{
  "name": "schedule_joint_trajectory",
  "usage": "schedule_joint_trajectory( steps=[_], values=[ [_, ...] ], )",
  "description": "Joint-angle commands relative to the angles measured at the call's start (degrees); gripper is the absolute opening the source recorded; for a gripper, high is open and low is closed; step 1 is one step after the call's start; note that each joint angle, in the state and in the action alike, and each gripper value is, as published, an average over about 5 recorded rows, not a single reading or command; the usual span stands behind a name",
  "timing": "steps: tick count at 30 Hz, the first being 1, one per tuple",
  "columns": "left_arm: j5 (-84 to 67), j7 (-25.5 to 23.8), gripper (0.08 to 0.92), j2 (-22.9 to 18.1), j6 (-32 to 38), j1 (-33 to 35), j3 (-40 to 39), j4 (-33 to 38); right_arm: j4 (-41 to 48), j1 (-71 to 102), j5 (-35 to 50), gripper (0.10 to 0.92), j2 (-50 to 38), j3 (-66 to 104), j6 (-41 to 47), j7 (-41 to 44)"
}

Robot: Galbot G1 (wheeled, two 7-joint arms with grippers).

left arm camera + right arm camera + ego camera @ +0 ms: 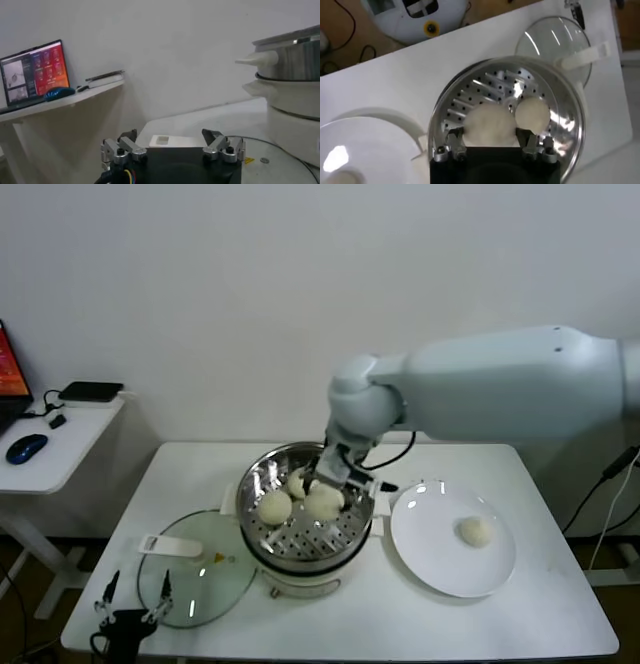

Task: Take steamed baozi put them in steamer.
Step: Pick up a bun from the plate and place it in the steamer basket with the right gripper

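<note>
The shiny steamer (352, 529) stands mid-table with three cream-white baozi in it. My right gripper (322, 480) reaches down into it, and its fingers (456, 136) press both sides of one baozi (490, 125) held above the perforated tray (492, 82); this one also shows in the head view (323, 504). A second baozi (275, 507) lies beside it, also in the right wrist view (532, 114). A third (298, 481) lies behind. The fourth baozi (474, 531) lies on the white plate (440, 569). My left gripper (130, 596) is parked open at the table's front left edge.
The flat glass lid (190, 589) lies front left of the steamer, close to the left gripper; it shows in the right wrist view too (550, 40). The plate (355, 145) sits right of the steamer. A side desk (55, 449) with laptop and mouse stands far left.
</note>
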State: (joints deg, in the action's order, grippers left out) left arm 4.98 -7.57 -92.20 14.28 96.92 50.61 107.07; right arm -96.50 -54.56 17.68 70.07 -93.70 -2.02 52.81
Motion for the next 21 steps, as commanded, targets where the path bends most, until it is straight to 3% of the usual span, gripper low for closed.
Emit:
schedule_joint_trajectory(
  steps=[1, 17, 21],
  values=[
    [-0.05, 0.00, 0.823, -2.79, 0.04, 0.03, 0.06, -0.29, 6.22, 10.10, -6.38, 0.704, 8.91, 0.68, -1.47, -1.13],
    [0.07, 0.14, 0.823, -2.74, 0.42, -0.20, 0.18, -0.82, 11.65, 13.03, -5.34, 0.727, 10.55, 0.08, -1.66, -1.48],
    [0.03, 0.13, 0.823, -2.74, 0.32, 0.10, 0.27, -0.43, 10.89, 7.18, 2.76, 0.796, 8.52, -0.56, -2.17, 2.75]
  ],
)
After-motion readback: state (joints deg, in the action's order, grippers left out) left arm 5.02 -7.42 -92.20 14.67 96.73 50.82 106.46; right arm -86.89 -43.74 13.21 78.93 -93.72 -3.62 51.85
